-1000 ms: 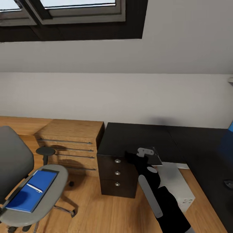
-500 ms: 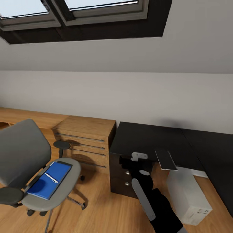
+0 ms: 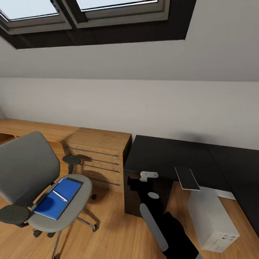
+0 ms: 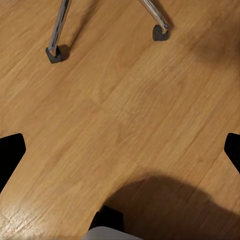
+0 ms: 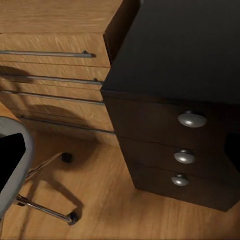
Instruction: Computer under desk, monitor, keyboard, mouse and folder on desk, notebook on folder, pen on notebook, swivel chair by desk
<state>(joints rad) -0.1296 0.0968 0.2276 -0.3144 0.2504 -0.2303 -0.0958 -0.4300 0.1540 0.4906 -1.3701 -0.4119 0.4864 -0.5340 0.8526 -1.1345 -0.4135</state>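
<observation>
The grey swivel chair point(image 3: 25, 172) stands at the left, away from the black desk point(image 3: 165, 154). On its seat lies the blue folder point(image 3: 57, 199), and the whitish pen point(image 3: 59, 196) rests on top of it. The grey notebook point(image 3: 187, 178) lies at the desk's front edge, above the light grey computer point(image 3: 212, 223) on the floor. My right gripper point(image 3: 144, 178) hangs open in front of the desk's drawers point(image 5: 192, 119). My left gripper point(image 4: 120, 152) is open over the wooden floor near the chair's castors point(image 4: 54, 54). The monitor, keyboard and mouse are out of view.
A light wooden dresser point(image 3: 97, 144) stands against the wall between the chair and the desk. Its drawer rails point(image 5: 50, 54) sit close beside the desk's side. The sloped ceiling holds a dark-framed window point(image 3: 90, 14). A chair leg and castor point(image 5: 74, 217) lie near my right gripper.
The head view has swung left, so more of the chair and window shows. My right gripper now sits further left of the notebook than a second ago.
</observation>
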